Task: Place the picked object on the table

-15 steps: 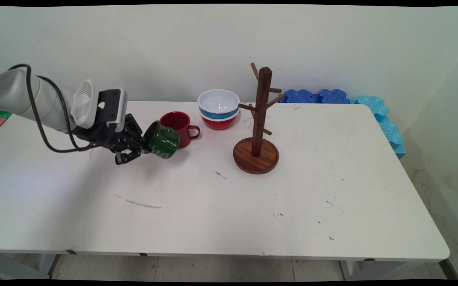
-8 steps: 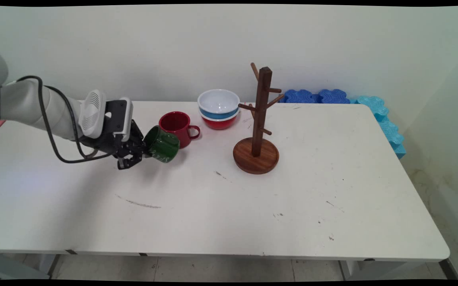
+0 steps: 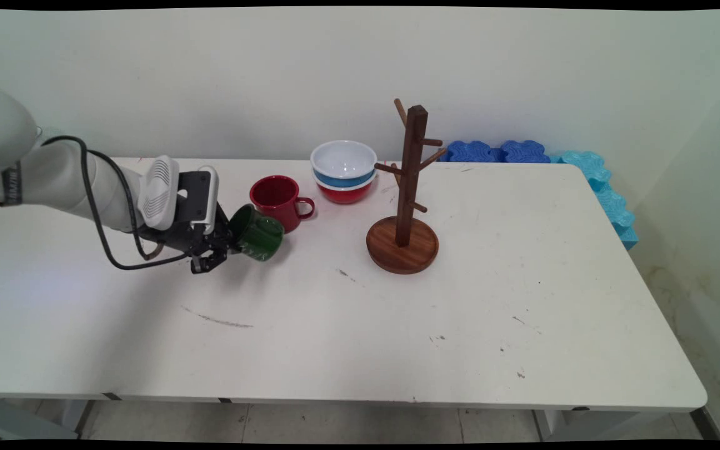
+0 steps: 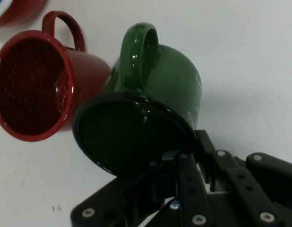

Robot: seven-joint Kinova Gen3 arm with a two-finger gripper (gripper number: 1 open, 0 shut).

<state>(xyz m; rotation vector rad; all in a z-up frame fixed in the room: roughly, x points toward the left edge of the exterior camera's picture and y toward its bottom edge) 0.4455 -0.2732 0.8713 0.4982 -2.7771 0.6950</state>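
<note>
My gripper [image 3: 223, 245] pinches the green mug [image 3: 258, 232] by its rim; I go slow, red mug [image 3: 277, 201] just beside

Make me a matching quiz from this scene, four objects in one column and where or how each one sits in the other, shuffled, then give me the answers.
Things:
1. green mug
2. red mug
3. stacked bowls
4. wooden mug tree

Places or states:
A. bare pegs, standing on a round base
B. tilted, its rim clamped in the gripper
C. near the table's far edge, white one on top
D. upright on the table, just behind the tilted mug

Pairs: 1-B, 2-D, 3-C, 4-A
</note>
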